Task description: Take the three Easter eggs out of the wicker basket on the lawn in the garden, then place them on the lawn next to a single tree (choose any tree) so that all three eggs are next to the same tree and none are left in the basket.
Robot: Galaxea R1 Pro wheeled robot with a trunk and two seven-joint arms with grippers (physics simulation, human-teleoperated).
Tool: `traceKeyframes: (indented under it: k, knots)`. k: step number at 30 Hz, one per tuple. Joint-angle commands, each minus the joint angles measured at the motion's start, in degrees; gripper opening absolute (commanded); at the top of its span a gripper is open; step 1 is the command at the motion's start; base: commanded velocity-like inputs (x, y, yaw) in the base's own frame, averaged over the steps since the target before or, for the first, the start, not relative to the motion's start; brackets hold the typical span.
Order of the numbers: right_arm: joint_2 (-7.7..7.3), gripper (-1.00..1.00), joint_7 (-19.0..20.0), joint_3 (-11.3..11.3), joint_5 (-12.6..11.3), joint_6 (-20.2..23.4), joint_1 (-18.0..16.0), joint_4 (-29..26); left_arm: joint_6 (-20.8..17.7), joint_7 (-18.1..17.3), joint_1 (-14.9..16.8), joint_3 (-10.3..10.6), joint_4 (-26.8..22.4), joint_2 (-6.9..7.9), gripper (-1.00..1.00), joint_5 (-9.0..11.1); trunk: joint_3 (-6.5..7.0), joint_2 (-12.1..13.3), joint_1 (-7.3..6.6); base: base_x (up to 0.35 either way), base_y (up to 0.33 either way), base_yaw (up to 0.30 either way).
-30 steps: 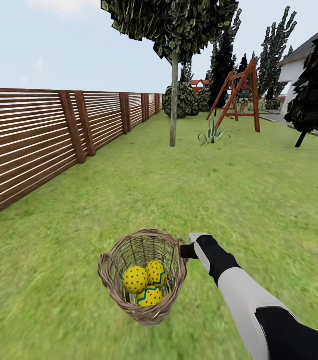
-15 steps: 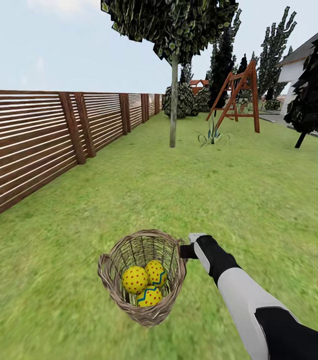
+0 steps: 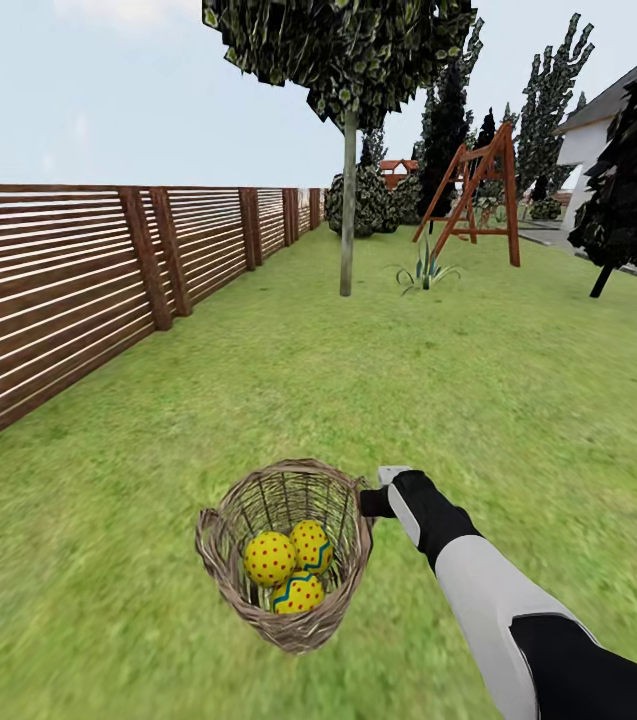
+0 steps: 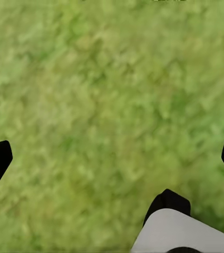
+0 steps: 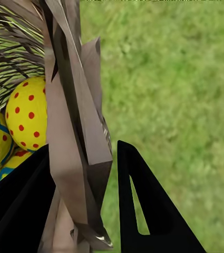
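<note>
My right gripper point(image 3: 368, 502) is shut on the rim of the wicker basket point(image 3: 226, 585) and holds it above the lawn point(image 3: 478, 390), low in the head view. Three yellow Easter eggs with red dots lie inside: one on the left point(image 3: 270, 558), one on the right point(image 3: 311, 545), one in front point(image 3: 296, 592). The right wrist view shows the right gripper point(image 5: 85, 153) pinching the basket wall point(image 5: 72, 121), with an egg point(image 5: 27, 113) behind it. The tree point(image 3: 348, 210) with a slim pale trunk stands far ahead. Over bare grass, my left gripper point(image 4: 112, 153) is open.
A brown slatted fence point(image 3: 58, 290) runs along the left. Beyond the tree are a spiky plant point(image 3: 423, 270), a red-brown swing frame point(image 3: 473, 190), round bushes point(image 3: 363, 200) and dark cypresses point(image 3: 628, 180). A house point(image 3: 598, 130) is at the far right.
The garden has sunk slightly in the picture, so the camera moved. The basket, the eggs and my right arm keep the same place in the picture.
</note>
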State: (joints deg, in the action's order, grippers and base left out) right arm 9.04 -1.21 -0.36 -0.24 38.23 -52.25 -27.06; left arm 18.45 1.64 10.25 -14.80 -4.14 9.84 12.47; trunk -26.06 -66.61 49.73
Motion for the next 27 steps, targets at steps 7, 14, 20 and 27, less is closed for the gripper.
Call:
traceKeyframes:
  k: [7, 14, 20, 27]
  knots:
    - [0.13, -1.0, 0.0, 0.2, -0.5, 0.3, 0.0, -0.1, 0.2, 0.0, 0.0, 0.3, 0.0, 0.0, 1.0, 0.5, 1.21, 2.8, -1.54, 0.0, 0.0, 0.0]
    - [0.15, -1.0, 0.1, 0.3, -0.5, 0.3, 0.0, -1.3, 0.2, 0.0, 0.0, 0.3, 0.0, 0.0, 1.0, 0.5, 2.46, 5.6, -3.08, 0.0, 0.0, 0.0]
    - [0.19, -1.0, 0.0, 0.4, -0.5, 0.3, 0.0, -1.9, 0.2, 0.0, 0.0, 0.3, 0.0, 0.0, 1.0, 0.5, 3.54, 8.0, -4.4, 0.0, 0.0, 0.0]
    - [0.07, -1.0, 0.1, 0.4, -0.5, 0.3, 0.1, -1.9, 0.2, 0.0, 0.0, 0.3, 0.0, 0.0, 1.0, 0.5, 4.8, 10.8, -5.94, 0.0, 0.0, 0.0]
